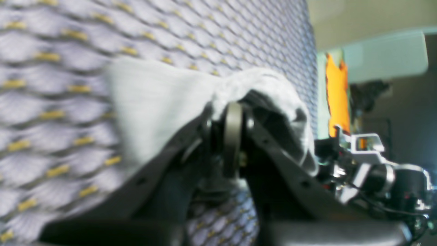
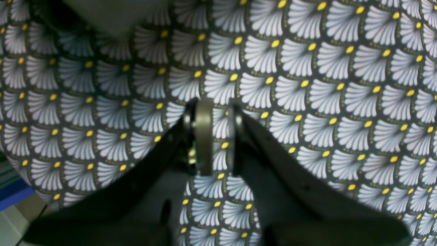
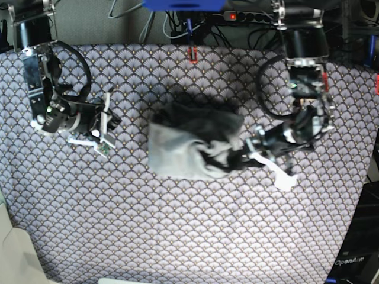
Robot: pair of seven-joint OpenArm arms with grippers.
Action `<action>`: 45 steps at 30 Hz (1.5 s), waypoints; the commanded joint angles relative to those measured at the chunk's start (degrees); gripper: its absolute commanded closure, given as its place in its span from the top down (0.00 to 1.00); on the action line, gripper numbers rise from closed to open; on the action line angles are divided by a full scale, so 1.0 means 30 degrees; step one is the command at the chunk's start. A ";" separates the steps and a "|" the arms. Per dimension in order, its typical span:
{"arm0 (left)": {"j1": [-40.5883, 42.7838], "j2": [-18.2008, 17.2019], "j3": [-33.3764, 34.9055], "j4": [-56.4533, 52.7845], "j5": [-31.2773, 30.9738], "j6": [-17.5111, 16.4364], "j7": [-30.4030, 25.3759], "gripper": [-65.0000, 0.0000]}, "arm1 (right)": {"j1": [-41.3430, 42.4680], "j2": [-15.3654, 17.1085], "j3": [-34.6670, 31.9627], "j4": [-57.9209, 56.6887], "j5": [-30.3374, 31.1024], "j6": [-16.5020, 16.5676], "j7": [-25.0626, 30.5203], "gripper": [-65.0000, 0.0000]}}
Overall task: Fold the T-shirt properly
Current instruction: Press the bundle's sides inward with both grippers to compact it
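The light grey T-shirt [image 3: 188, 144] lies crumpled in a heap at the middle of the table. My left gripper [image 3: 238, 155] is at the heap's right edge. In the left wrist view its jaws [image 1: 240, 116] are pinched shut on a fold of the grey T-shirt [image 1: 160, 102], which drapes over the fingers. My right gripper [image 3: 105, 130] hovers far left of the shirt, apart from it. In the right wrist view its fingers [image 2: 204, 136] stand a narrow gap apart, with only patterned cloth showing between them.
A purple-grey scallop-patterned cloth [image 3: 195, 231] covers the whole table. Cables and a power strip [image 3: 249, 16] run along the back edge, with a red clip [image 3: 192, 54] there. An orange object [image 1: 337, 95] stands beyond the table edge in the left wrist view.
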 commanded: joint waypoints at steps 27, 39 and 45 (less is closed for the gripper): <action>0.0100 -0.0990 -0.0837 0.0662 0.0372 -0.0246 0.0426 0.00 | 0.1335 -0.2156 0.1363 0.7169 0.0620 0.0063 -0.3996 0.16; -0.0046 -0.0580 0.1683 0.0721 0.4064 -0.0129 0.0191 0.00 | 0.2214 -0.3328 -0.1362 0.6993 0.0620 0.0063 -0.3967 0.16; -0.0075 -0.0580 0.1624 0.0867 0.4709 -0.0129 0.0191 0.00 | 0.2243 -0.3856 -0.1919 0.6876 0.0562 0.0063 -0.3967 0.16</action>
